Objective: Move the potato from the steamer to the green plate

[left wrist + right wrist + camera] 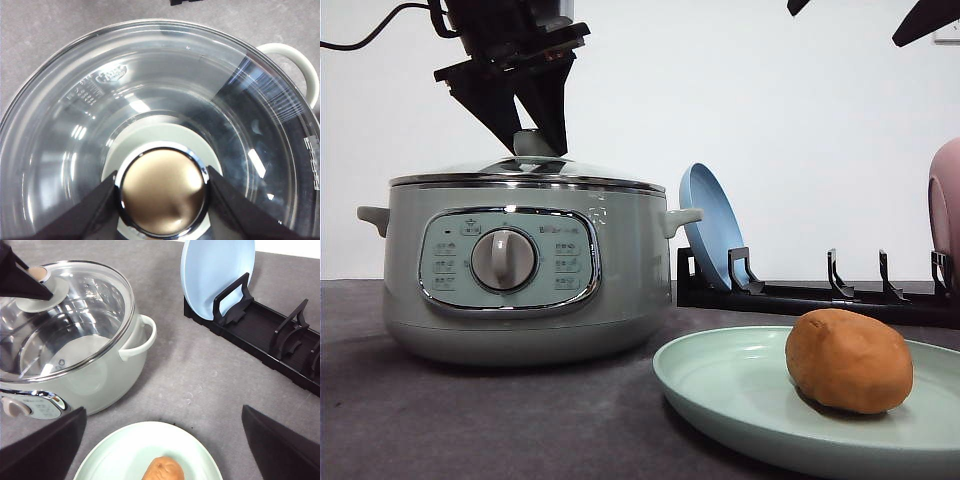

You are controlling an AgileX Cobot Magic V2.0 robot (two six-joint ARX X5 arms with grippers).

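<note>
The potato (848, 360) is seen lying on the green plate (720, 385), well apart from the steamer (525, 275), so the transfer itself is judged done. The step in hand appears to be the closing of the steamer: the glass lid (65, 320) sits on the pot, and the left gripper (162, 192) is placed around the lid knob (162, 192), one finger at each side of it; the knob is still pinched. The right gripper (162, 440) is held spread wide above the plate, with nothing between its fingers. Next, the knob would need to be let go and the left arm lifted straight up. A grey worktop (200, 375) carries everything, with a black dish rack (280, 345) holding a blue plate (215, 275), before a plain white wall (790, 130).
</note>
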